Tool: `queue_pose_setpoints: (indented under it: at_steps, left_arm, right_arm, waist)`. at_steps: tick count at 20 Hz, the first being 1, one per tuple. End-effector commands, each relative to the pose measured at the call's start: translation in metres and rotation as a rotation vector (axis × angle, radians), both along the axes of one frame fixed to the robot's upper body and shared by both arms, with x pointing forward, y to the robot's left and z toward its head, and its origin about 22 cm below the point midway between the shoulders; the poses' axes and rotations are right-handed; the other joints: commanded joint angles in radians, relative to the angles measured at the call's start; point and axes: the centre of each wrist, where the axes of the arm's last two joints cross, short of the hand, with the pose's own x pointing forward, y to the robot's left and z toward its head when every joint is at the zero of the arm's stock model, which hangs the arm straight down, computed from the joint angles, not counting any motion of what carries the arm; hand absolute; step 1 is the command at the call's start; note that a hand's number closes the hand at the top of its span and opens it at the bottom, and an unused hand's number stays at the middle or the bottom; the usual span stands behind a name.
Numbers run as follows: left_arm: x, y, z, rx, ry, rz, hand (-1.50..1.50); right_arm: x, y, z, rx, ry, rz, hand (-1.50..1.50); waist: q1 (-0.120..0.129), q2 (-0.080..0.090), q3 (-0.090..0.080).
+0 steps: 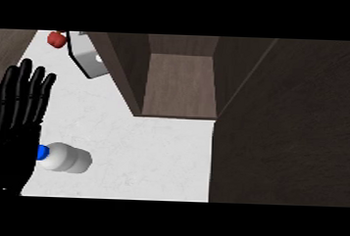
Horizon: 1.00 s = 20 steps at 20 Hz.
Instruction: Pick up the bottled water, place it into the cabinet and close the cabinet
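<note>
At the view's left edge, the robot's black left hand (18, 119) stands flat with its fingers straight and pointing up the picture, holding nothing; it looks to be resting. The right hand does not show at all, so the left is the only hand near the work.

Just to the right of that palm, low on the white marbled countertop (155, 153), stands the small white plastic water bottle with a blue cap (66, 158). It is standing upright, seen from above, the blue cap toward the hand and seemingly touching or just beside it, the rounded body showing toward the counter's middle. A grasp would probably have to come from the side, around the body rather than the cap.

Further out, up and to the right, the dark brown wooden cabinet (179, 86) stands open, its inner floor showing bare wood with nothing visible inside. What seems to be its door (293, 134) fills the right side. Beyond the hand, near the far left corner, sit a small red object (57, 39) and a grey-and-white angular item (89, 60), too unclear to name.
</note>
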Motion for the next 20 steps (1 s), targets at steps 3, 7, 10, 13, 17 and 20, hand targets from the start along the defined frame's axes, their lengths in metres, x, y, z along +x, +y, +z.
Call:
queue_pose_setpoints:
  at_steps: [3,7,10,13,17,20]
  left_arm:
    - [-0.016,0.030,-0.009,-0.055,0.030,0.260,-1.50]
    - [-0.042,0.028,-0.014,-0.326,0.164,0.457,-1.50]
    - [-0.068,0.020,-0.005,-0.394,0.181,0.497,-1.50]
    - [-0.092,0.008,0.009,-0.424,0.188,0.500,-1.50]
    - [-0.116,-0.013,0.017,-0.432,0.178,0.502,-1.50]
    - [-0.120,-0.015,0.019,-0.414,0.166,0.517,-1.50]
  right_arm:
    - [-0.018,0.008,-0.012,-0.025,0.078,0.018,-1.50]
    - [-0.038,0.015,-0.026,0.117,0.198,0.175,-1.50]
    - [-0.058,0.017,-0.021,0.120,0.205,0.204,-1.50]
    - [-0.081,0.001,0.001,0.107,0.229,0.207,-1.50]
    - [-0.105,-0.007,0.011,0.111,0.216,0.221,-1.50]
    - [-0.116,-0.004,0.013,0.102,0.216,0.232,-1.50]
  waist:
    - [0.011,-0.035,0.044]
    - [0.027,-0.046,0.044]
    - [0.013,-0.043,0.045]
    - [0.005,-0.040,0.046]
    - [0.001,-0.038,0.046]
    - [0.001,-0.037,0.046]
